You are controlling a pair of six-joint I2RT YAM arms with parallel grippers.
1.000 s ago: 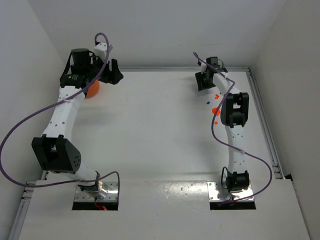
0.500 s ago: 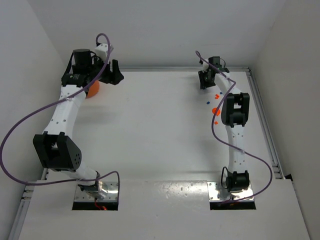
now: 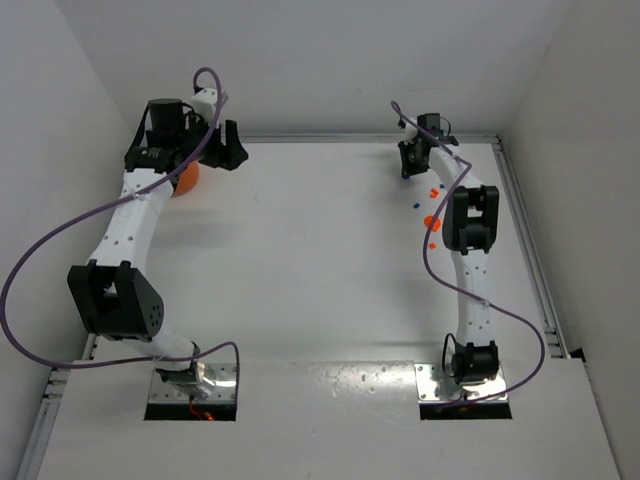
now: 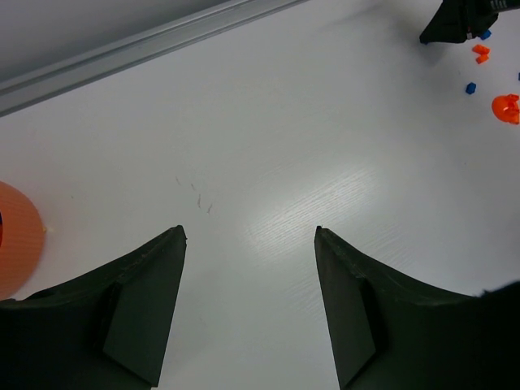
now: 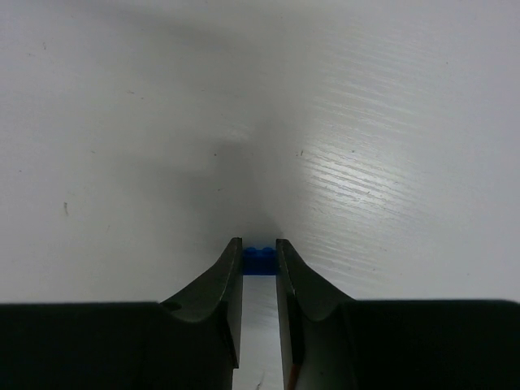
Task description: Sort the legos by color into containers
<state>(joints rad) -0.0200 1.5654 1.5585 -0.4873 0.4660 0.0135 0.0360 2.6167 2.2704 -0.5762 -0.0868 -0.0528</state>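
Both jaws of the right gripper [image 5: 260, 248] pinch a blue lego [image 5: 260, 262] at the far right of the table [image 3: 300, 260], near scattered orange legos [image 4: 480, 53]. The left gripper [image 4: 250, 236] hangs spread wide beside the orange bowl [image 4: 16, 236].

We see bright, even light from above. In the right wrist view the counter [image 5: 382, 187] shows a glary sheen right of the jaws; soft grey shadow spreads just beyond them.
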